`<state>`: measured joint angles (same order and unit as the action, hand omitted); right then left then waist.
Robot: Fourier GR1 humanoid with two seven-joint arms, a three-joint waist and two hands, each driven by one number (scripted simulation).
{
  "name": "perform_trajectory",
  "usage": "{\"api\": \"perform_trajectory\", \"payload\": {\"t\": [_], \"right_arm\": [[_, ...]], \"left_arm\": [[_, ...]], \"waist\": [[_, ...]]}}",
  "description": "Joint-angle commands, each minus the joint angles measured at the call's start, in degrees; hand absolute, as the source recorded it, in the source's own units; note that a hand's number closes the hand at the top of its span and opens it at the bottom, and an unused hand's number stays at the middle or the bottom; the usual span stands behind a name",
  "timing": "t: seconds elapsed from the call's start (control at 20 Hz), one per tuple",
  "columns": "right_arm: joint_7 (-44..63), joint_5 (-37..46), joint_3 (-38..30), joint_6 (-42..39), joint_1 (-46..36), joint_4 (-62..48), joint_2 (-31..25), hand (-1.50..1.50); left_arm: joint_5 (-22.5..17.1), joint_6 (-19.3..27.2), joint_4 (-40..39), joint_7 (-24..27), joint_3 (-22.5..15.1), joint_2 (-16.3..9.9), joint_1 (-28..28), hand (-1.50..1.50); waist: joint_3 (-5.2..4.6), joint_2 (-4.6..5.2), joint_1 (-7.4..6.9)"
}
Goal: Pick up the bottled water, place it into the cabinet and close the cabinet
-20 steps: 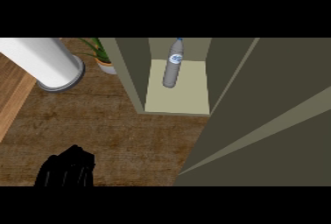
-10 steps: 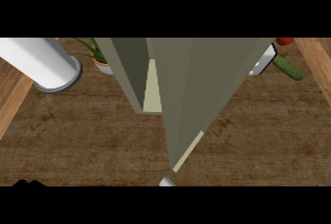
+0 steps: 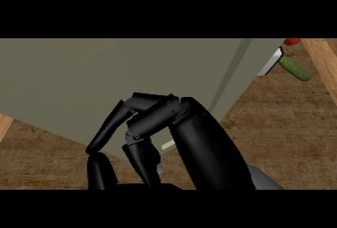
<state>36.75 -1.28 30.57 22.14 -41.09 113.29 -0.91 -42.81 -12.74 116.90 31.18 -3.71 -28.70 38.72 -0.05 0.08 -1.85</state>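
The cabinet (image 3: 72, 84) fills the upper left and centre of the frame as a broad grey-green slab, its door (image 3: 171, 67) still partly open, with only a pale sliver of the door's lower edge showing just under the hand near the lower middle. Below and to the right of it lies the wooden counter (image 3: 283, 129).

One black hand (image 3: 154, 129) rises from the lower middle, large and close to the camera, its fingers (image 3: 108, 129) bent and curled in against the cabinet face with nothing between them. Which arm it belongs to cannot be told for certain; by its grey forearm at the lower right it reads as the right hand. The other hand is not visible.

The bottled water cannot be seen anywhere; it is presumably behind the door, so the placing step looks done and the closing under way. Such a bottle would be light, stiff and smooth, best taken round its middle.

A cucumber (image 3: 295, 69) and a white box-like object lie at the upper right, just beside the cabinet's edge. Open counter to the right leaves room to draw the hand back.
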Motion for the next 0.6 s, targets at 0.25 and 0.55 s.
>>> {"api": "perform_trajectory", "payload": {"t": [0.25,0.55], "right_arm": [[-9.64,-7.04,-13.15,-8.53,-9.24,-22.34,0.9,1.5],[-15.4,-9.0,-16.41,-10.89,-14.94,-35.88,0.9,1.5]], "left_arm": [[-1.11,-4.23,-0.3,-0.59,4.18,0.56,2.36,1.5],[-5.73,-8.86,-2.37,-2.09,9.03,-0.72,2.89,1.5]], "waist": [[0.04,0.17,0.47],[0.02,0.14,0.36]]}}
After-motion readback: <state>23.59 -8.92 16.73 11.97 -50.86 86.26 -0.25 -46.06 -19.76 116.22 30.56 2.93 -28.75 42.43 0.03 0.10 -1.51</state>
